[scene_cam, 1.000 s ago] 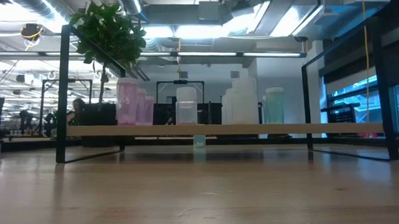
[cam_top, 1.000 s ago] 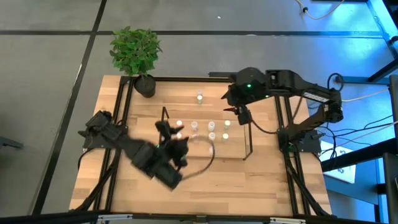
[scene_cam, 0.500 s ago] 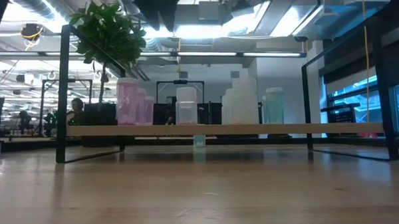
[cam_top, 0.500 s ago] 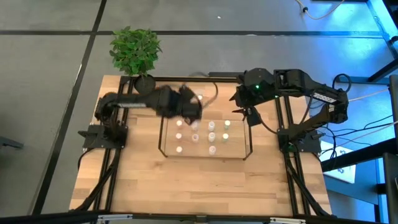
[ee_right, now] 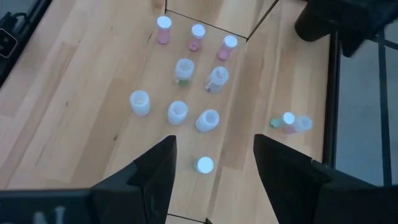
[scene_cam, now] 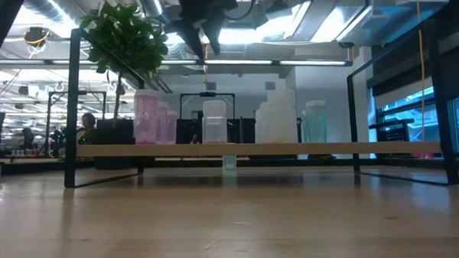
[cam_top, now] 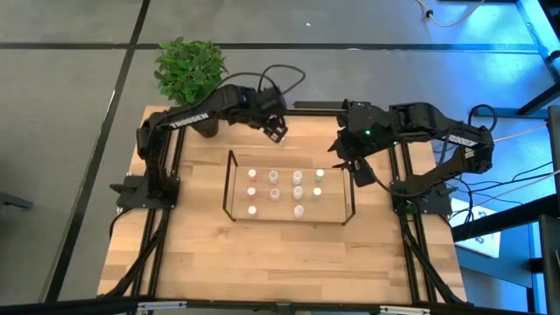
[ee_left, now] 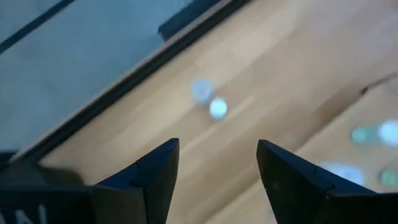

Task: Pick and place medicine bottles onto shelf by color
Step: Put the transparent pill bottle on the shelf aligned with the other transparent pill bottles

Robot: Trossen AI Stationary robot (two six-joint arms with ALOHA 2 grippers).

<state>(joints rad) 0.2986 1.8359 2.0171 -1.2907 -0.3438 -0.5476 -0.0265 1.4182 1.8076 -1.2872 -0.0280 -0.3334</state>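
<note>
Ten medicine bottles (cam_top: 275, 178) stand on your shelf (cam_top: 290, 217) at mid-tabletop (one more lies behind it). Your left hand (cam_top: 278, 135) hovers above that stray, fingers apart and empty; your right hand (cam_top: 344, 164), also spread, hangs beside the shelf.

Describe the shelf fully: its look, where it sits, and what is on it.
The shelf is a low rectangular rack of thin black rods with a light wooden board, sitting near the middle of the table between the two arms. Small medicine bottles with whitish tops stand on it in rows, pink-tinted toward one end and greenish toward the other. In the low view the board lies level on black legs. Neither end effector touches it.
</note>
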